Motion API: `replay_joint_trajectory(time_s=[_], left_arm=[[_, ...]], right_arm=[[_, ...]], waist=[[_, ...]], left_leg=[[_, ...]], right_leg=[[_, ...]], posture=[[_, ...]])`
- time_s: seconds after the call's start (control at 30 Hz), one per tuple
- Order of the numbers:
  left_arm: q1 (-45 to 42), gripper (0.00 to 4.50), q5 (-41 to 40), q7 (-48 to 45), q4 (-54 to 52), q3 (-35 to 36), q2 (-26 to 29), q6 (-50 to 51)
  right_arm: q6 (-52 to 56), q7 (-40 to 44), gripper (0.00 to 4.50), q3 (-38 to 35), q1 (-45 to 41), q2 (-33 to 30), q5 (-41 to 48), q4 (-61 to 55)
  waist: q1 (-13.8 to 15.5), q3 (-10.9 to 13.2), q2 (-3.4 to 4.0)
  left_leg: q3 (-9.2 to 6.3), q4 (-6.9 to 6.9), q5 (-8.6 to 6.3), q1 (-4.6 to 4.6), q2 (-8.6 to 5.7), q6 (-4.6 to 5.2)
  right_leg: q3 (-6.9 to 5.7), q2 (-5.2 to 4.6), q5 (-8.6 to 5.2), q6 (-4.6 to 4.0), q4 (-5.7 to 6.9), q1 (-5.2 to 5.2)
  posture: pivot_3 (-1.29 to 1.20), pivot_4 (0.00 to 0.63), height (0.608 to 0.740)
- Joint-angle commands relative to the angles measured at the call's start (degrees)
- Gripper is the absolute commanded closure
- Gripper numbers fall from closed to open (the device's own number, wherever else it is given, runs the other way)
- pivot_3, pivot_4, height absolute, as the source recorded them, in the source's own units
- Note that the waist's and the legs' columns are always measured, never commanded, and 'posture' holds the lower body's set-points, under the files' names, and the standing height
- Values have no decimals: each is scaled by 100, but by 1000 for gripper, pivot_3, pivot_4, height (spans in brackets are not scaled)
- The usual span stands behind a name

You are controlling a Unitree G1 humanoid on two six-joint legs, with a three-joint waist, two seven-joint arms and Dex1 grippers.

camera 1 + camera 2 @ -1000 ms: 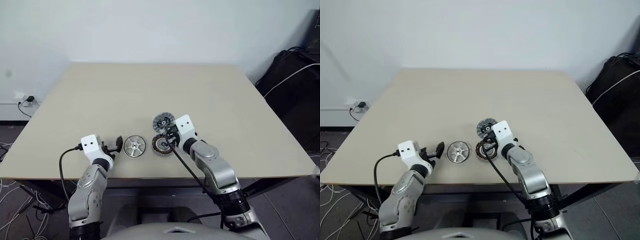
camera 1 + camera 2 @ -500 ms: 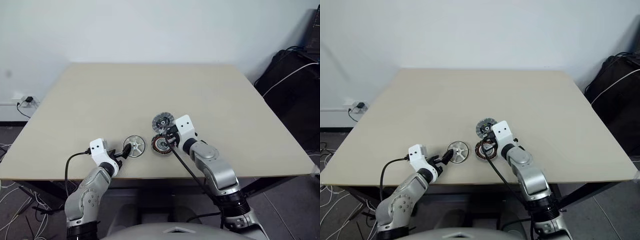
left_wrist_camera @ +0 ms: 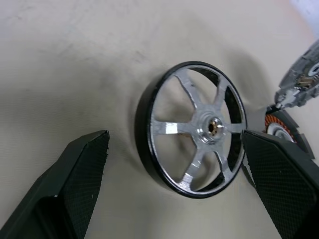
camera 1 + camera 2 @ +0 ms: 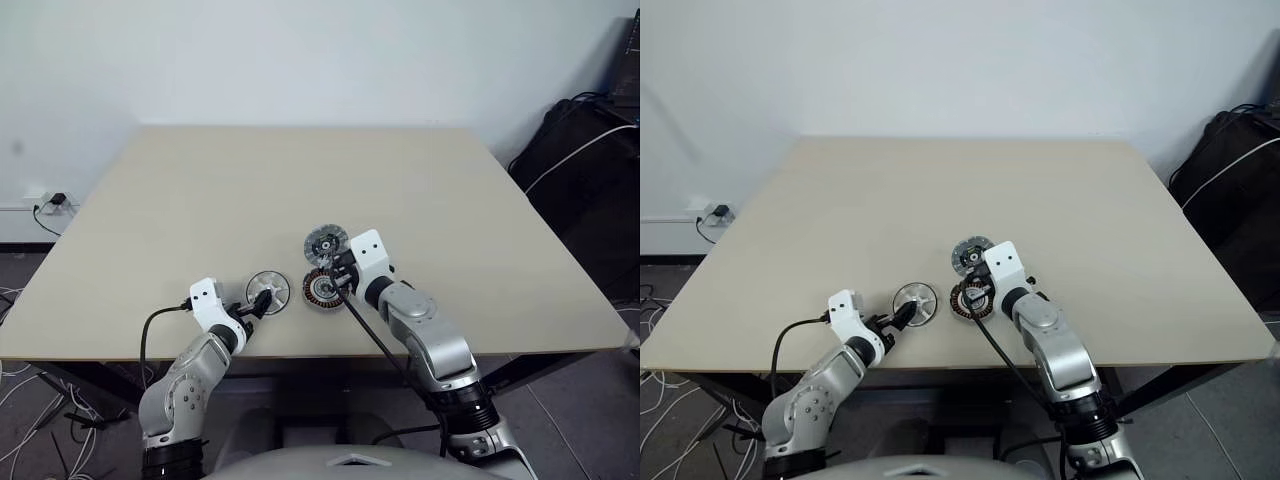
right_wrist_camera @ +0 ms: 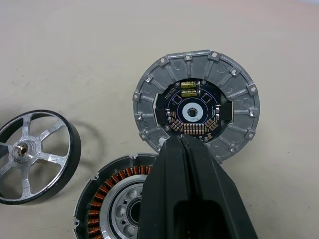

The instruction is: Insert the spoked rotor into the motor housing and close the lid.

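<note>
Black, textured fingers point(image 3: 82, 172) of the left claw point(image 3: 174, 184) stand wide open on either side of the spoked rotor point(image 3: 192, 129), a silver wheel with six spokes inside a dark rim, lying flat on the beige bench point(image 4: 300, 180). Neither finger appears to touch it yet. Just beside the rotor, on the side away from the left claw, sits the motor housing point(image 5: 112, 201), its ring of copper windings around a pale centre. The right claw point(image 5: 182, 144) is pressed shut with nothing between its fingers, its tips over the far edge of the housing. Just beyond the housing lies the lid point(image 5: 197, 107), a ribbed grey disc showing a small circuit board in its middle. All three parts lie separate, so the task looks barely begun: the rotor is not yet grasped, then it must be seated in the housing and the lid closed over it.
</note>
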Motion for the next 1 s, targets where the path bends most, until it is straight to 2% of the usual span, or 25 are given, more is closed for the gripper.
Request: replay_joint_trajectory(time_s=[0.03,0.43,0.8,0.9,1.0], left_arm=[[-151,0,-350,21,-12,13,-372,1],[-262,0,-1365,356,135,148,-581,-115],[-651,0,-2959,1098,1076,695,-998,-402],[-747,574,-3275,1146,1297,603,-1042,-552],[-747,1503,-3474,1174,1393,452,-993,-602]], right_arm=[[-21,-26,4463,-30,-61,11,-5,-161],[-3,-32,4463,-7,-62,42,-11,-149],[9,-21,4463,-12,-111,48,-14,-134],[21,-17,4500,-11,-119,32,-22,-156],[36,-16,4500,-18,-116,12,-25,-189]], waist=[[0,0,0],[0,0,0],[32,0,-1],[59,0,0],[67,1,-3]], left_leg=[[0,0,0,0,0,0],[0,-1,0,-2,0,0],[0,1,0,1,-2,0],[0,1,0,3,-3,0],[0,4,0,0,-4,0]], right_leg=[[0,0,0,0,0,0],[0,0,0,-1,-2,-1],[-2,0,-1,2,-1,2],[-3,-1,-1,3,-1,5],[-4,-1,0,2,-1,4]], posture=[[0,0,740],[0,0,740],[0,0,740],[0,0,740],[0,0,740]])
